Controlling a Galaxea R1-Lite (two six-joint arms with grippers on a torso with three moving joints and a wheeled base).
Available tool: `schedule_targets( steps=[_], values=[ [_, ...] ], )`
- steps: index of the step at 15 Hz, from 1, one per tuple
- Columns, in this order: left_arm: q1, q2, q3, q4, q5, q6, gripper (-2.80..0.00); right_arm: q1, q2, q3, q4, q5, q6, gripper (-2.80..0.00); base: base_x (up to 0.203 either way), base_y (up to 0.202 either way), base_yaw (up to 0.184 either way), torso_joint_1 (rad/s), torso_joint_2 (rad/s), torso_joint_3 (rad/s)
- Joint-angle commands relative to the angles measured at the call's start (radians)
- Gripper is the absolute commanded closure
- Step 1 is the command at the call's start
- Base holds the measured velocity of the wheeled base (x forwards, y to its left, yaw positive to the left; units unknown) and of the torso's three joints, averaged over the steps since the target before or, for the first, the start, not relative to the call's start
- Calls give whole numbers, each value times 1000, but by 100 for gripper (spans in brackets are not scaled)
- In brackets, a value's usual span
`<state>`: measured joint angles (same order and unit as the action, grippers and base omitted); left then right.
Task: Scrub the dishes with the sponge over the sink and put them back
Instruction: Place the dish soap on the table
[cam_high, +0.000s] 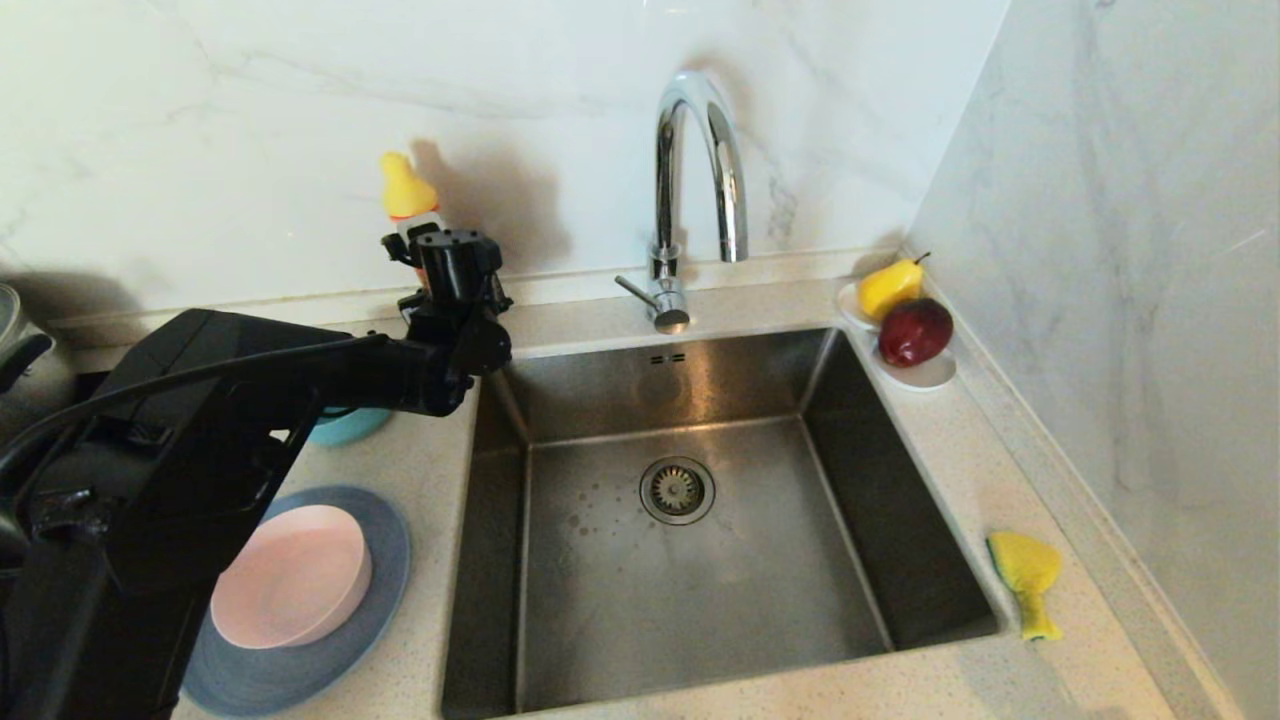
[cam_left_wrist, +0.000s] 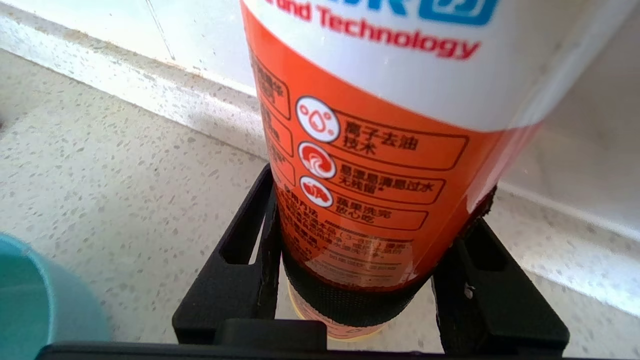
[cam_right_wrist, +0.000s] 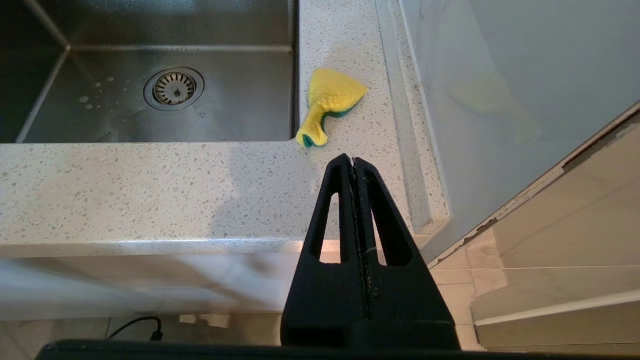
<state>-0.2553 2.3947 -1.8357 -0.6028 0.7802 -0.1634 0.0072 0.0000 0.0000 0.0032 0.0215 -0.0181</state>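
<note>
My left gripper (cam_left_wrist: 376, 200) is at the back of the counter, left of the sink (cam_high: 620, 600), shut on an orange-and-white detergent bottle (cam_left_wrist: 370, 150) with a yellow cap (cam_high: 405, 188). A black band rings the bottle low down between the fingers. The teal bowl (cam_high: 352, 427) sits just beside this gripper. Nearer me, the pink bowl (cam_high: 295, 578) rests on the slate-blue plate (cam_high: 385, 560). The yellow sponge (cam_high: 1026, 578) lies crumpled on the counter right of the sink. My right gripper (cam_right_wrist: 353, 161) is shut and empty, hanging off the counter's front edge near the sponge (cam_right_wrist: 330, 102).
A curved chrome tap (cam_high: 690, 170) stands behind the sink, whose drain (cam_high: 677, 490) is at its middle. A white saucer (cam_high: 928, 376) with a pear and a red apple sits at the back right corner. Marble walls close the back and right side.
</note>
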Motion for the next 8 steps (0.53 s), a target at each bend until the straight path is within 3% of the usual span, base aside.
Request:
schedule_targets(
  steps=[1, 8],
  values=[
    [1, -9, 1, -6, 8, -1, 0, 0, -2, 0, 0, 0, 0, 0, 0, 0, 0, 0, 0, 0],
    [-5, 14, 1, -8, 10, -8, 0, 0, -2, 0, 0, 0, 0, 0, 0, 0, 0, 0, 0, 0]
  ],
)
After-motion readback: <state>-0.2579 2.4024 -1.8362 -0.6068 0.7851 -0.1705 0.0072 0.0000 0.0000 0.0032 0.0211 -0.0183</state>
